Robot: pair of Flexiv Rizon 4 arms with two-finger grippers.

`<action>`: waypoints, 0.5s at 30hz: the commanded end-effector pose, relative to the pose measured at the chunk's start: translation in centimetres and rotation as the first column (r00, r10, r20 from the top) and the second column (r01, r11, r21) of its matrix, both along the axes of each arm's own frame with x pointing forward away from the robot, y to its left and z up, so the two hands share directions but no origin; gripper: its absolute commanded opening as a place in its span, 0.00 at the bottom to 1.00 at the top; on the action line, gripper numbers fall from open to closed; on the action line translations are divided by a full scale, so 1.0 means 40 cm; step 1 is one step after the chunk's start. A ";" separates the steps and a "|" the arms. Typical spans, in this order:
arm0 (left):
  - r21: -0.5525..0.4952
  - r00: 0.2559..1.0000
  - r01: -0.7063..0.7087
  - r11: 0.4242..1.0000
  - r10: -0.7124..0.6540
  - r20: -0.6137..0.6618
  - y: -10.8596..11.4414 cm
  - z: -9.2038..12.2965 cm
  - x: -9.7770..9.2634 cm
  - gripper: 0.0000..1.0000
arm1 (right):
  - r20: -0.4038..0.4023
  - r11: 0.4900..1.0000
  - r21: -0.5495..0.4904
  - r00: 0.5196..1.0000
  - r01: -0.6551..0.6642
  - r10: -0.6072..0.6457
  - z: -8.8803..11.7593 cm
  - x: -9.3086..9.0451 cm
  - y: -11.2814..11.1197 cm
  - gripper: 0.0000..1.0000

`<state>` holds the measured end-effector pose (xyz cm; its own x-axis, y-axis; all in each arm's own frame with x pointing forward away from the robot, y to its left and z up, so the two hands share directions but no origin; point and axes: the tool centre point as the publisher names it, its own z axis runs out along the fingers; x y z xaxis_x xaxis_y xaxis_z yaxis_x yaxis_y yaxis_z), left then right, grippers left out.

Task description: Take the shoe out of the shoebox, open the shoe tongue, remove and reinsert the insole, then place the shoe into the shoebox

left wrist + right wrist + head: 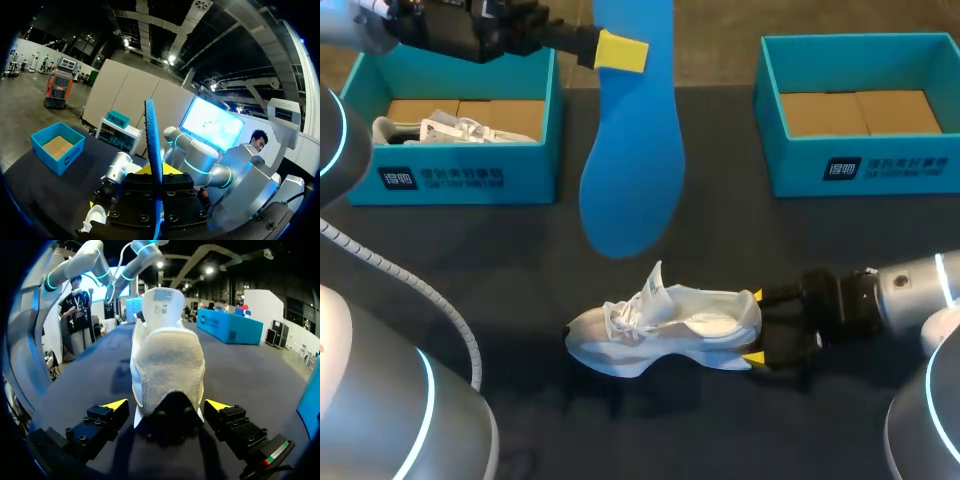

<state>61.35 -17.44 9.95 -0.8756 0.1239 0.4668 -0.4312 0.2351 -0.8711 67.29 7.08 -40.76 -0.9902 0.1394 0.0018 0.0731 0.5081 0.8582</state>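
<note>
The left gripper (620,50) is narrow, pinched on the blue insole (632,150), whose long axis runs crosswise to the gripper, free end toward the shoe (665,328). The white shoe stands on its sole beyond that end, long axis crosswise to the insole, toe pointing away from the right gripper (757,326), heel right at it; that one is open, not clamping the heel

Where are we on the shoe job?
Done: shoe out on the table, tongue up, insole pulled. In hand: left claw holds the insole in the air; right claw sits open around the shoe's heel. Left: insole back in, then shoe into a shoebox.
</note>
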 end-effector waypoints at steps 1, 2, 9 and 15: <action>0.001 1.000 0.000 1.000 0.000 0.000 -0.003 -0.001 0.001 0.00 | -0.043 0.985 -0.171 0.999 -0.007 0.000 0.061 -0.003 -0.021 1.00; 0.001 1.000 0.000 1.000 0.000 0.000 -0.003 -0.001 0.001 0.00 | -0.055 0.978 -0.210 0.998 -0.007 -0.005 0.068 -0.003 -0.023 1.00; 0.001 1.000 0.000 1.000 0.000 0.000 -0.003 -0.001 0.001 0.00 | -0.094 0.926 -0.378 0.995 -0.013 -0.025 0.103 -0.012 -0.025 1.00; 0.001 1.000 0.000 1.000 0.000 0.000 -0.003 -0.001 0.001 0.00 | -0.112 0.883 -0.469 0.993 -0.014 -0.044 0.135 -0.027 -0.018 1.00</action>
